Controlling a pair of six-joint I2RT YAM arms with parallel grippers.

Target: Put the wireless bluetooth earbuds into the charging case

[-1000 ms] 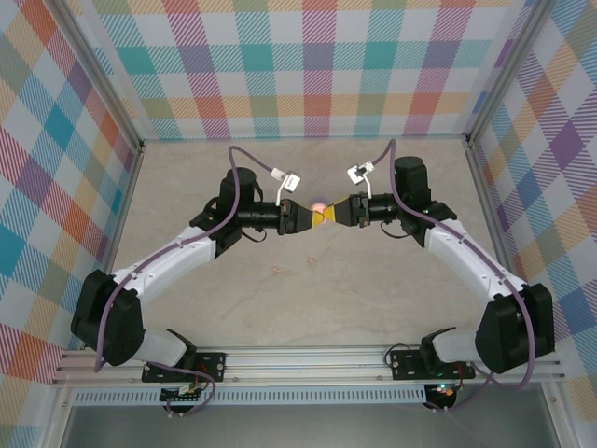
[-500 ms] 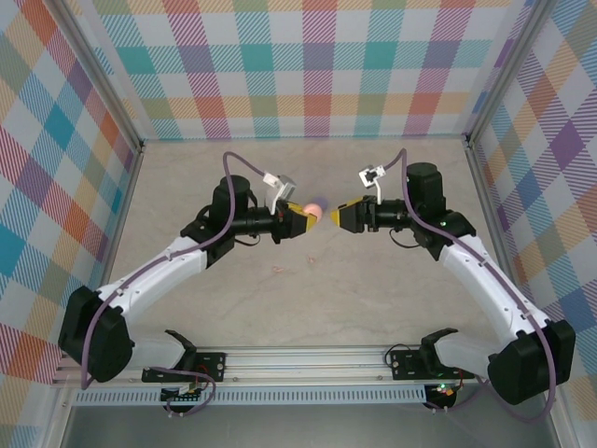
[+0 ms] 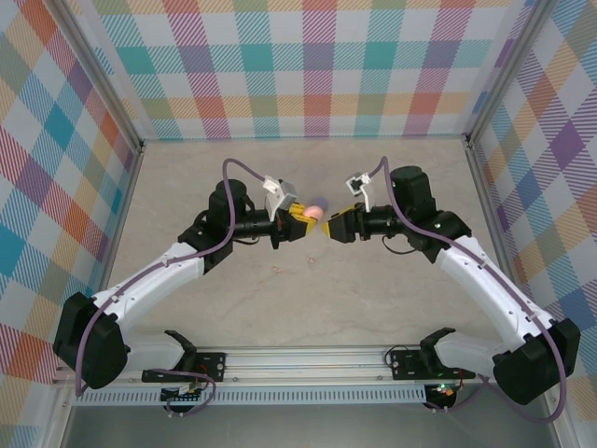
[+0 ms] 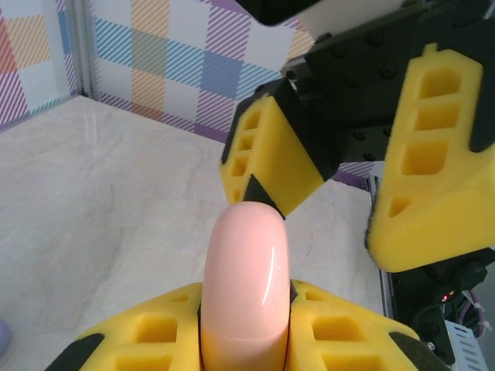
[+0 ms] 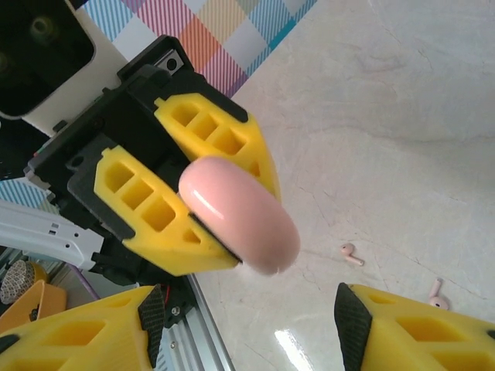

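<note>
**Current state.** The left claw (image 3: pixel 303 217) is clamped on the charging case (image 4: pixel 244 278), a smooth pale pink capsule. It grips the case by its lower part, so the rounded upper end projects clear of the yellow fingers. The case is held in the air above the middle of the worktop (image 3: pixel 373 308), not resting on it. This hold leaves the exposed end free for the other arm to reach.

**Opposing arm.** The right claw (image 3: pixel 330 226) faces the case head-on, close to it but not touching. Its jaws stand apart, one finger on either side of the line to the case's free end. In the left wrist view the two yellow fingers of the right claw show a clear gap between them.

**Case condition.** No open lid is visible and the shell reads as one closed form. The case is judged to be shut.

**Task items.** One pale pink earbud (image 5: pixel 349 253) lies on the worktop below the claws. A second pale pink earbud (image 5: pixel 435 292) lies near it, the two apart from each other. Neither is in the case.

**Step in hand.** The arrangement suggests a two-arm lid opening: one arm braces the case, the other works the free end. Insertion has not begun.

**Caution.** The shell is glossy and rounded, so it may slip or rotate in the grip under a sideways load.
</note>
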